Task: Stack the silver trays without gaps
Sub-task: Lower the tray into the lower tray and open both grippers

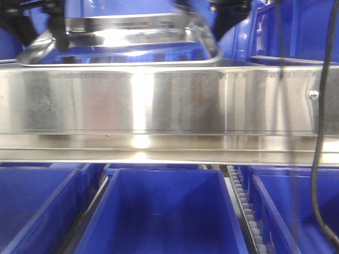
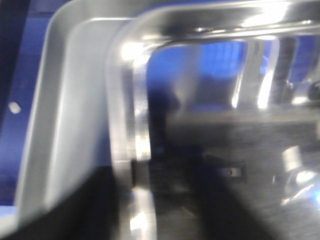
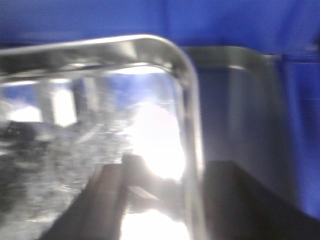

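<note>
Front: upper tray [image 1: 132,37] held tilted above rail [image 1: 159,100], bins [image 1: 159,217] below; arms at both ends | Left wrist: left finger [image 2: 165,200] over tray rim, lower tray [image 2: 70,100] offset beneath | Right wrist: right finger [image 3: 115,195] pinching rim | Handling: stiff, light, slippery; grip at rim.

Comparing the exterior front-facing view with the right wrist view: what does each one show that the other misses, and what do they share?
Only the front-facing view shows the brushed-steel shelf rail with its screw, the blue bins below it, and a black cable hanging at the right.

Only the right wrist view shows a second silver tray lying beneath and offset from the upper tray, plus a dark claw finger over the upper tray's rim.

Both show the shiny upper silver tray against blue.
</note>
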You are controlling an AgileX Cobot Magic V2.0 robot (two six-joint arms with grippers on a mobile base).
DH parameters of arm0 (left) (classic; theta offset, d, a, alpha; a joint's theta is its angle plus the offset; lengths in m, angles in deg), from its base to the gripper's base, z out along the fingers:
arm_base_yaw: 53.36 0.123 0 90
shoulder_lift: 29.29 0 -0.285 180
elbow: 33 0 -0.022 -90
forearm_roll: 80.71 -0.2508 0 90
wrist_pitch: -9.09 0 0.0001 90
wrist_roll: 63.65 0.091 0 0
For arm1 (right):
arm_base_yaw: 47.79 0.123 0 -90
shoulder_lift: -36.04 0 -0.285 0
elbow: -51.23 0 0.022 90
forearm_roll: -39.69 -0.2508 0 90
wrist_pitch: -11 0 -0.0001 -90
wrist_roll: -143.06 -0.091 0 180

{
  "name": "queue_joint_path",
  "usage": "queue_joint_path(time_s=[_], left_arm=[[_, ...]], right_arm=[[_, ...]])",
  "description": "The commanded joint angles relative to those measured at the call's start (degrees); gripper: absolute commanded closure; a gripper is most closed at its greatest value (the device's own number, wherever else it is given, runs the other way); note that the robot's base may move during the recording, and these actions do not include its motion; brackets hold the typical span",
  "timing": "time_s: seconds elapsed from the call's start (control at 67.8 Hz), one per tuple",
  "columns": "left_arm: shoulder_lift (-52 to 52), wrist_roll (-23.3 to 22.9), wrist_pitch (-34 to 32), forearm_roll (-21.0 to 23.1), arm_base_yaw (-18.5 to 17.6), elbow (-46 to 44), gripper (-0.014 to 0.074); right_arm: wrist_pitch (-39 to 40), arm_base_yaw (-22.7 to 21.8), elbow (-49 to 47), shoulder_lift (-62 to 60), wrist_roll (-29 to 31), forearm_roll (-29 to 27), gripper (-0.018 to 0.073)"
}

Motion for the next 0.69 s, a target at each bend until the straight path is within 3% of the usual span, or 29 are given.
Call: queue_joint_path(time_s=[0.0, 0.325, 0.679], left_arm=[[0.1, -1.4, -2.2, 0.8, -0.8, -0.4, 0.0227], [0.1, -3.6, 0.0, -4.5, -0.7, -0.4, 0.0195], [0.1, -4.3, 0.3, -4.6, 0.3, -0.4, 0.0197]], right_arm=[[3.8, 0.4, -1.0, -0.3, 0.2, -0.8, 0.0267], [1.2, 0.4, -1.0, -0.3, 0.2, 1.7, 0.0270], [1.3, 0.4, -1.0, -0.3, 0.2, 1.8, 0.0270]])
